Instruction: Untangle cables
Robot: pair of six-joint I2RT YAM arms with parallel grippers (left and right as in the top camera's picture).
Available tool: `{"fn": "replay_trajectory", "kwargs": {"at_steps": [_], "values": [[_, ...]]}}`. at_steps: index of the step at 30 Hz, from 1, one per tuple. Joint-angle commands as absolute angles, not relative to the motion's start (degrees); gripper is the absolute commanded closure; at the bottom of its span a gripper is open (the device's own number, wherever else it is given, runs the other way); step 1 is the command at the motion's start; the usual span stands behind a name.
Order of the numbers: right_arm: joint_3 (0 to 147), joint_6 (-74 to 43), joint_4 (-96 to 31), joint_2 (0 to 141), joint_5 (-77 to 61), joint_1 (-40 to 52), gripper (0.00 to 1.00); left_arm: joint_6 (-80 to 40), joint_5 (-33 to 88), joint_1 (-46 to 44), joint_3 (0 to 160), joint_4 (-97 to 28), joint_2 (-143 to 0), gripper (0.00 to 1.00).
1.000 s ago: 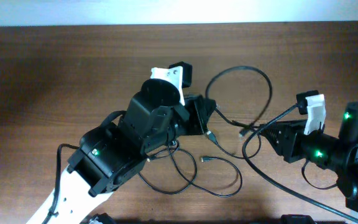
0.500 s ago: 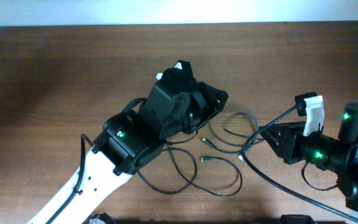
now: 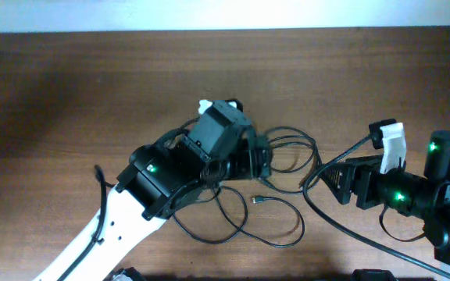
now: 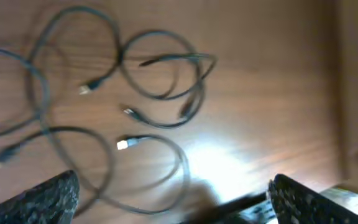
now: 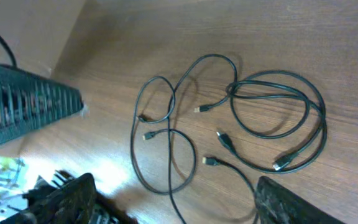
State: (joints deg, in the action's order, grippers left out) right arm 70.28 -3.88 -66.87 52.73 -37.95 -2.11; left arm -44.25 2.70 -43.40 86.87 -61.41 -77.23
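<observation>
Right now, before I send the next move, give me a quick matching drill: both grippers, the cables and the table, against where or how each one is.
Things:
1. left gripper
2. right gripper
3. cables
4. table

States:
A. brown wood
B. jaws open, at the table's right side
C. jaws open, over the pile mid-table
D. black loops lying loose, held by nothing

Pairs: 1-C, 2-B, 3-D, 4-A

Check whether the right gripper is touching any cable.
Cannot tell: right wrist view shows the open right gripper over the cables, one reaching a finger.
</observation>
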Motion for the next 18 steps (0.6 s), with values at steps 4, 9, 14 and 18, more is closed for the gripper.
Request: {"fn": "replay_trajectory", "kwargs": {"at_steps": [4,9,14,18], "values": [[70.8,-3.4,-67.6,52.7,-35.2,-2.3,0.05,-26.9,-6.9,-43.5,87.1,-70.1,-77.1,0.01],[70.8,-3.4,-68.4,53.2,-33.8,-2.3,0.01,-22.2,-6.9,-43.5,87.1,-77.4,-77.1,0.01],[70.8,-3.4,-68.8,56.4,-33.8,-2.3,0.01,-22.2,-6.9,-43.5,87.1,-78.3,-77.1,0.01],[70.8,-3.5,-72.3,61.4,-33.8,-2.3,0.01,-22.2,-7.0,-43.5,87.1,-78.5,-77.1,0.01]]}}
